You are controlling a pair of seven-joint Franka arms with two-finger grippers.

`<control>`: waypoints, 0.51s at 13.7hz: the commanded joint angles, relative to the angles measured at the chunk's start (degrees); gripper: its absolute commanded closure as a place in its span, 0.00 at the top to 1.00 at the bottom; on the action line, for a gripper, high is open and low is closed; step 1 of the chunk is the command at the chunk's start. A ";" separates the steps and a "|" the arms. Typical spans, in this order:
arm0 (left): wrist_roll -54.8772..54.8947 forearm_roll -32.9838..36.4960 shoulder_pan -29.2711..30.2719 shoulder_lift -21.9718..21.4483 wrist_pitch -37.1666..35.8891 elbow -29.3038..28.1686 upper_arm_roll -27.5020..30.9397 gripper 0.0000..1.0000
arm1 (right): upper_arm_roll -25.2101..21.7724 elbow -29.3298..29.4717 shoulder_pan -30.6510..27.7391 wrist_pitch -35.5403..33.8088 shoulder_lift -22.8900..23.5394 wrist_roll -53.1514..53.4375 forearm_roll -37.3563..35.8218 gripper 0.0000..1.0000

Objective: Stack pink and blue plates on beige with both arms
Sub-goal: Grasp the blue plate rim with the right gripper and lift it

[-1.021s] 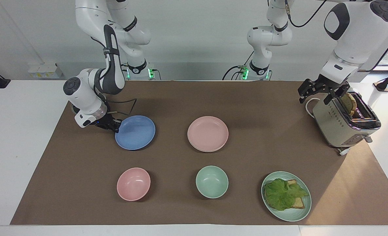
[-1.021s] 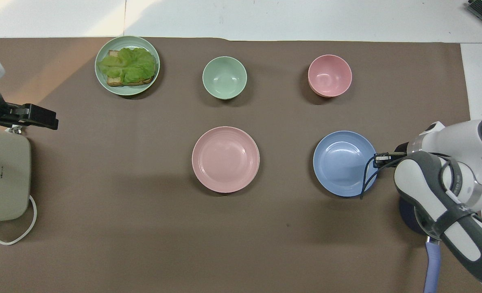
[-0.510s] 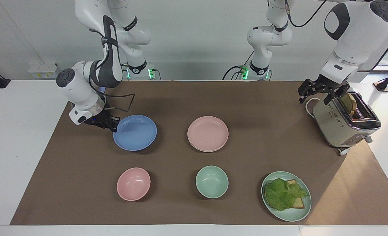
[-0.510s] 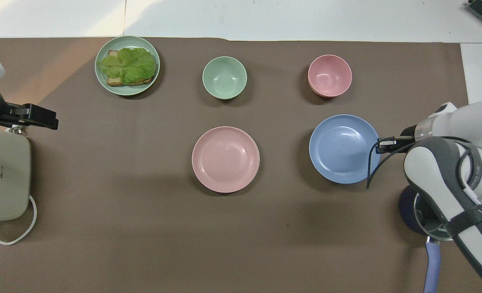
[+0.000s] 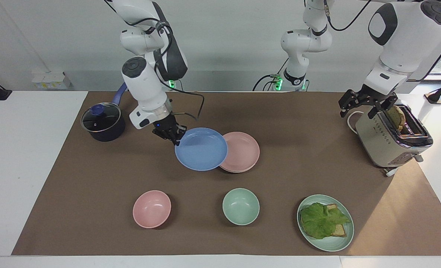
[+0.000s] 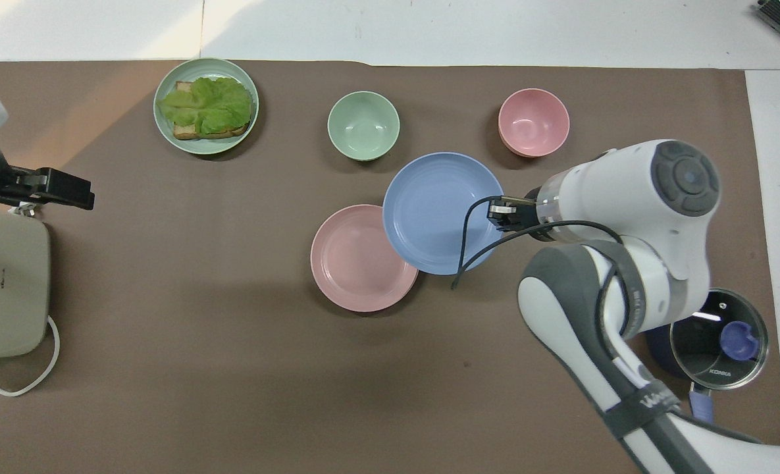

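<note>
Right gripper (image 5: 176,138): clenched on the rim of the blue plate (image 5: 201,149), which you carry in the air, overlapping the pink plate (image 5: 242,150) at mid-table.
Pink plate: on a beige one, only its rim peeking out.
Next: centre blue over pink, level it, lower, release.
Left gripper (image 5: 367,105): released, waiting over the toaster (image 5: 391,143).

The blue plate (image 5: 201,149) covered one edge of the pink plate (image 5: 242,150), and under the pink plate only a thin pale rim showed — whether that was the beige plate could not be told. In the overhead view the toaster (image 6: 4,283) and the left gripper (image 6: 67,189) beside it were cut off by the picture's edge, and the right arm hid part of the pot (image 6: 719,339). The right gripper's fingertips (image 5: 176,138) at the blue plate's rim were closed on it.
</note>
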 commanded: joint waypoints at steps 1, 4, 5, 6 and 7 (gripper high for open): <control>0.22 0.77 0.50 -0.06 -0.84 0.31 -0.32 1.00 | -0.04 1.19 3.29 2.34 2.70 5.37 1.30 0.00; 0.22 0.77 0.50 -0.06 -0.84 0.31 -0.32 1.00 | -0.04 1.01 7.08 3.13 4.37 9.24 1.30 0.00; 0.22 0.77 0.50 -0.06 -0.84 0.31 -0.32 1.00 | -0.04 1.01 8.13 4.36 4.99 10.30 1.39 0.00; 0.22 0.77 0.50 -0.06 -0.84 0.31 -0.32 1.00 | 0.05 0.75 9.01 4.63 5.61 11.09 1.48 0.00; 0.22 0.77 0.50 -0.06 -0.84 0.31 -0.32 1.00 | -0.04 0.14 10.15 5.07 5.79 11.27 2.00 0.00</control>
